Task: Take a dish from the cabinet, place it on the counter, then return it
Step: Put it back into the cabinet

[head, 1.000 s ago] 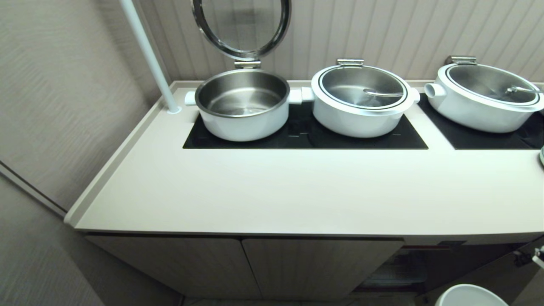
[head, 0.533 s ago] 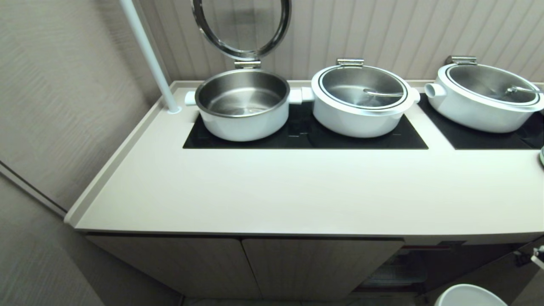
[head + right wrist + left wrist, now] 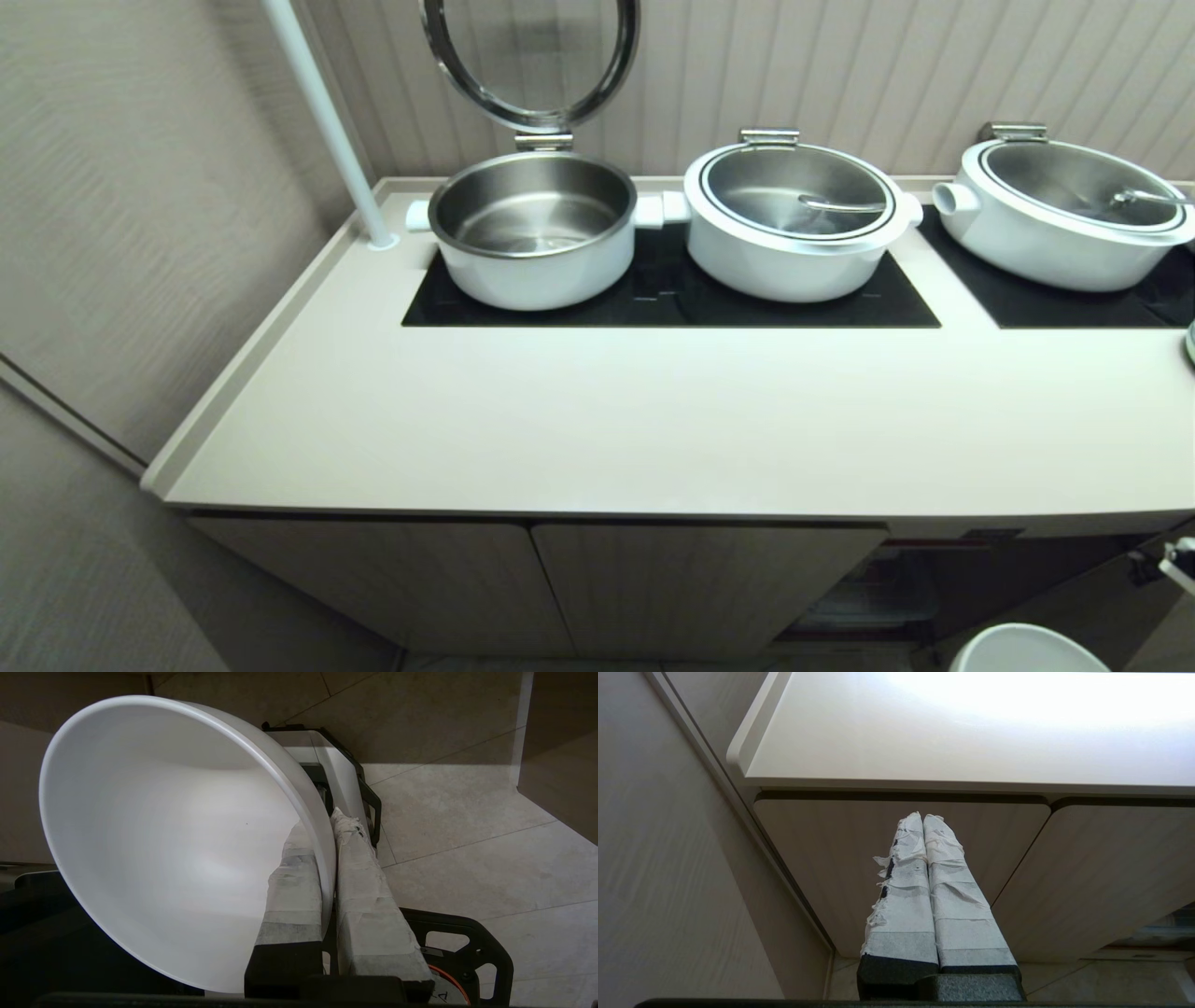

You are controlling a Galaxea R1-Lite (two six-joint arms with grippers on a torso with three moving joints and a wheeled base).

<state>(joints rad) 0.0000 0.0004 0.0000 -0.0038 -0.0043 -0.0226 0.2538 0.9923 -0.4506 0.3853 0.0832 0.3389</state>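
Barely shifted leftward, dish (image 3: 163, 835) rim stays pinched between right gripper (image 3: 322, 830) fingers, below counter (image 3: 653, 429).

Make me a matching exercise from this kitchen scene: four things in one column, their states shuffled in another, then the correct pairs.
Things:
1. dish
2. leftmost pot
3. middle pot
4. left pincer

States:
A. lid raised upright, empty inside
B. shut on nothing, facing closed cabinet doors
C. rim pinched by the right pincer
D. lid closed

Pairs: 1-C, 2-A, 3-D, 4-B
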